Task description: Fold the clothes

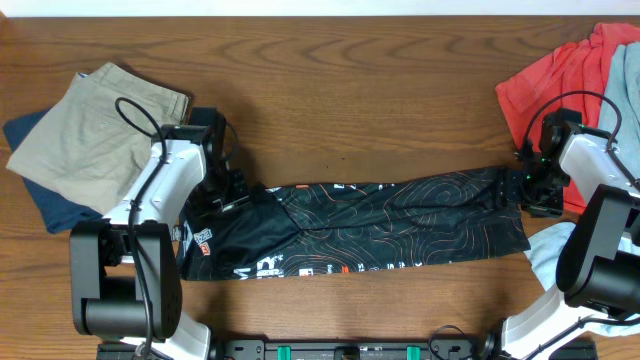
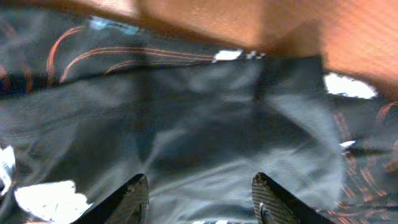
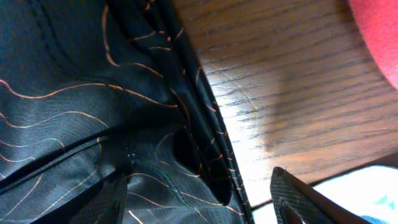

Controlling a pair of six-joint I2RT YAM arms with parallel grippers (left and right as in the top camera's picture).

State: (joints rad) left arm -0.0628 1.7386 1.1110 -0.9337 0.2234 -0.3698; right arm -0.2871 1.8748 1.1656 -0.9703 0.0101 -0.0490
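The clothes, a black jersey (image 1: 370, 225) with thin orange contour lines and white lettering, lie as a long flat strip across the table's middle. My left gripper (image 1: 232, 195) hovers over the strip's left end. In the left wrist view it (image 2: 202, 196) is open, with the fabric (image 2: 205, 118) lying below its two fingers (image 2: 134, 199) and nothing pinched. My right gripper (image 1: 525, 185) is at the strip's right end. In the right wrist view it (image 3: 193, 199) is open astride the jersey's edge (image 3: 205, 124), one finger (image 3: 298, 199) over bare wood.
Khaki shorts (image 1: 95, 125) lie on a navy garment (image 1: 40, 195) at the back left. A red shirt (image 1: 555, 75) and a light blue cloth (image 1: 625, 90) are piled at the back right. A pale cloth (image 1: 545, 255) lies near the right arm's base.
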